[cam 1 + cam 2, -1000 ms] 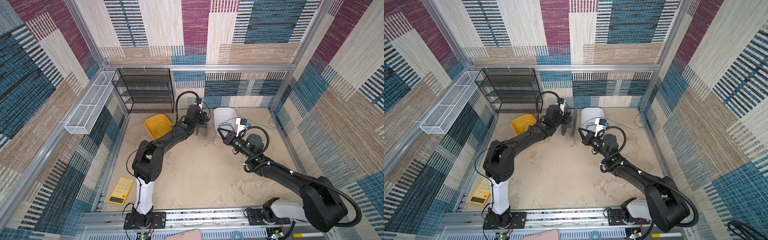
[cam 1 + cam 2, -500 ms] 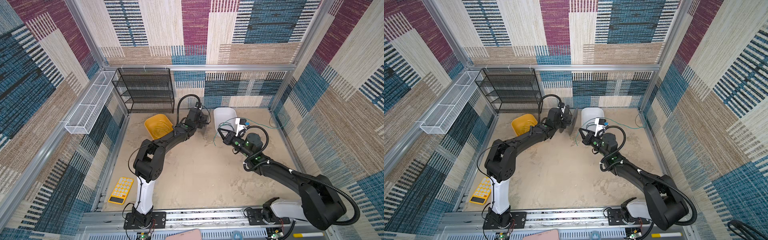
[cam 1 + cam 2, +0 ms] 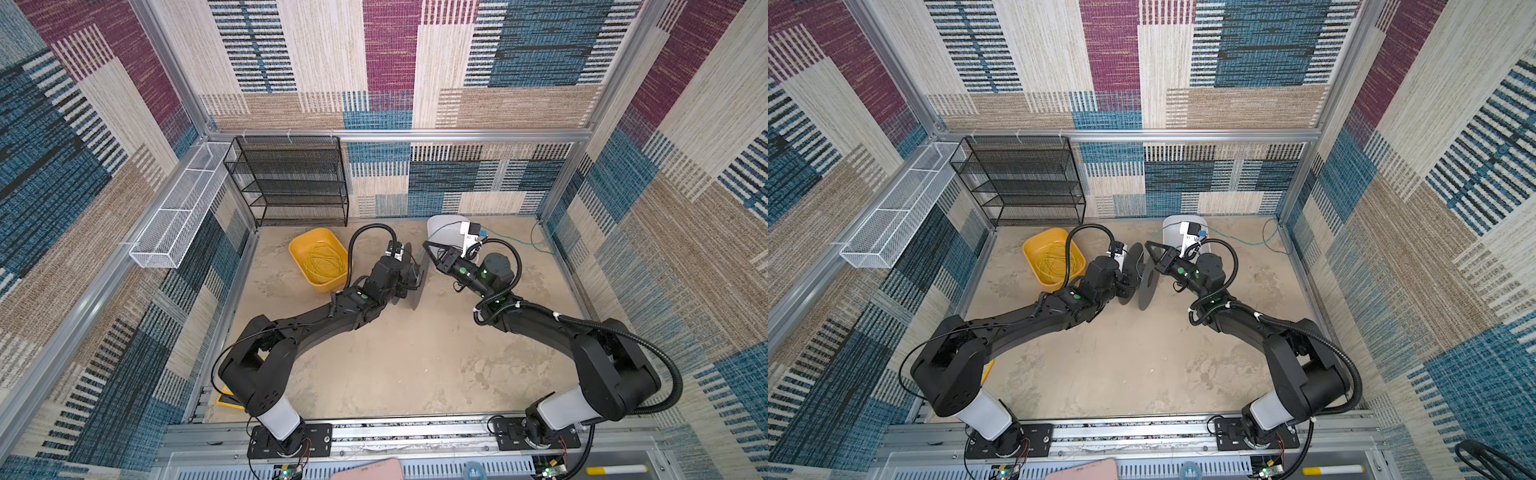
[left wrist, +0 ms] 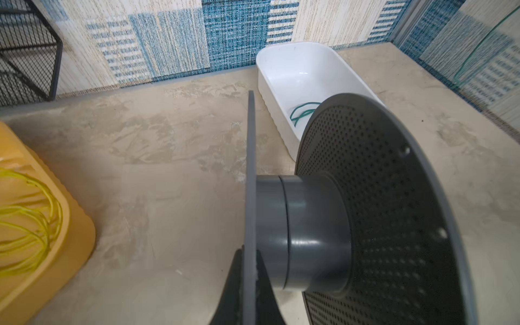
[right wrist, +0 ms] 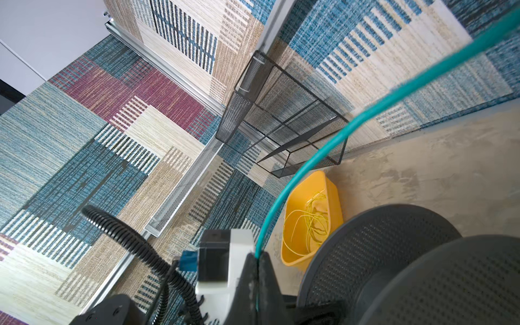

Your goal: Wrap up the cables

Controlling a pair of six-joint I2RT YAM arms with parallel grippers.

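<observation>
A thin teal cable [image 5: 318,157] runs out from between the fingers of my right gripper [image 5: 257,256], which is shut on it. In both top views the cable [image 3: 511,241] trails over the floor toward the far right corner, and a loop of the cable [image 4: 302,112] lies in the white bin [image 4: 270,92]. My left gripper [image 4: 250,270] is shut on the thin flange of a grey spool [image 4: 304,233]. The spool [image 3: 417,282] stands on edge between both grippers. The right gripper [image 3: 426,245] sits just beyond the spool, the left gripper [image 3: 409,270] beside it.
A yellow bin [image 3: 299,257] with a coil of yellow wire [image 3: 326,264] sits left of the spool. The white bin [image 3: 440,224] stands by the back wall. A black mesh shelf [image 3: 291,178] fills the back left corner and a white wire basket [image 3: 178,208] hangs on the left wall.
My left gripper has closed onto the spool's flange and the left arm has drawn back toward the front. The right gripper stays shut on the cable, almost where it was.
</observation>
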